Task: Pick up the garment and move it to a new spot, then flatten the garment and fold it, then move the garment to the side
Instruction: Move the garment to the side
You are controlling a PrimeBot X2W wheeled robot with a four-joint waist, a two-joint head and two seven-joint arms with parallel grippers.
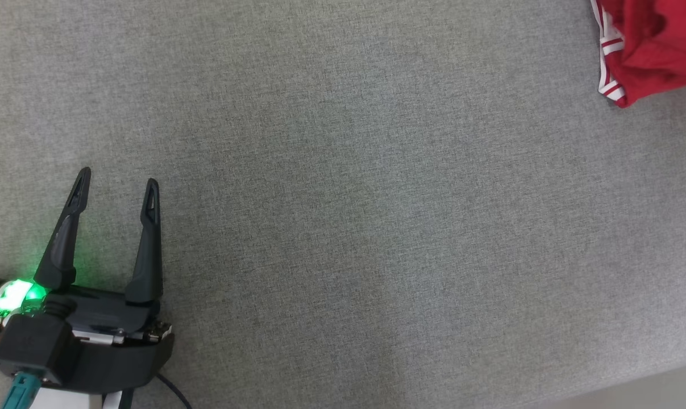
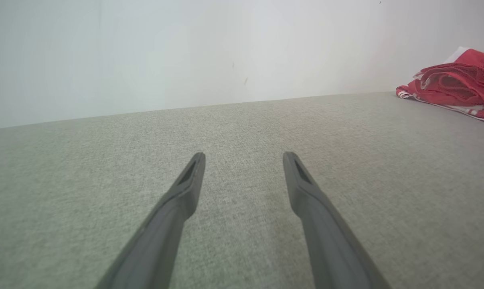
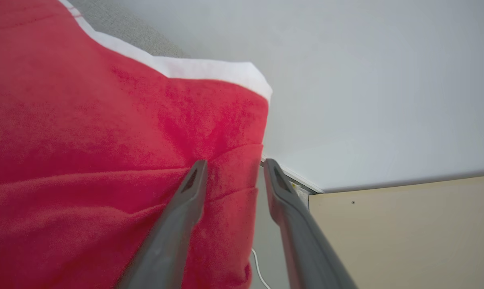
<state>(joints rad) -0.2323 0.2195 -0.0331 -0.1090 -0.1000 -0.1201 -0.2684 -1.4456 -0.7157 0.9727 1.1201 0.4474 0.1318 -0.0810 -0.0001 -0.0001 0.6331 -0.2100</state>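
Grey fabric bench (image 1: 343, 227) spans the head view. Left gripper (image 1: 117, 176) sits lower left, fingers pointing up, jaws wide apart and empty; red garment (image 1: 655, 51) lies top right.

Left wrist view: garment far right, near the wall (image 2: 185, 52).

Right wrist view: right gripper (image 3: 234, 161) jaws partly parted over the garment's edge, unclamped.

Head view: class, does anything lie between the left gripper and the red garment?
Nothing visible does. The left gripper, jaws open, sits lower left; the red garment lies at the upper right, with only the grey surface between them.
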